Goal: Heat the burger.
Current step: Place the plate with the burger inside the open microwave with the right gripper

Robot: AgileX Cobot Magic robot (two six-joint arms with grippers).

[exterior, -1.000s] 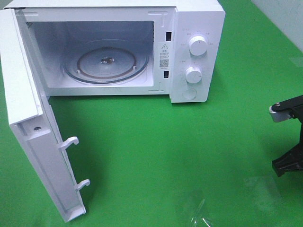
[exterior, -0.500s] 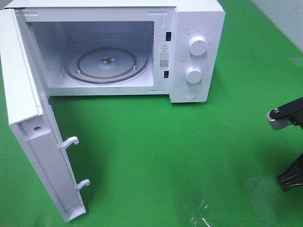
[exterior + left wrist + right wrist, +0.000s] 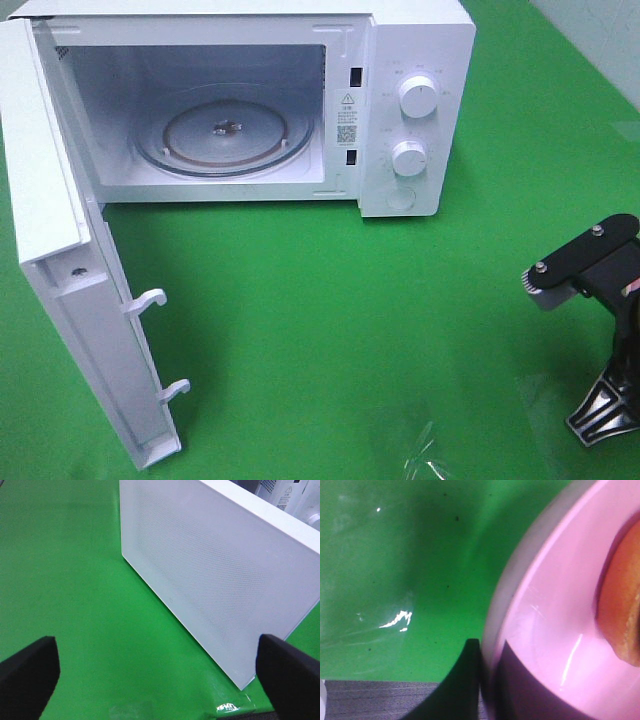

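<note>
Right claw (image 3: 489, 642) is pinched shut on the rim of the round pink plate (image 3: 545, 630), and there's the round golden-brown-bun burger (image 3: 622, 605), sitting on that plate above the green tabletop (image 3: 395, 555). Left claw (image 3: 160, 665) hangs with fingers spread wide, facing the open white microwave door (image 3: 210, 580).

Item: burger (image 3: 621, 597) — recorded in the right wrist view only, where it is cut off by the frame edge so that one curved portion is shown. Surface: orange to golden-brown bun, smooth and rounded. Layers below the bun cannot be made out. Position: set on a pink plate (image 3: 547, 630), well inward from the rim — a dark shadow is cast beside it on the plate.
</note>
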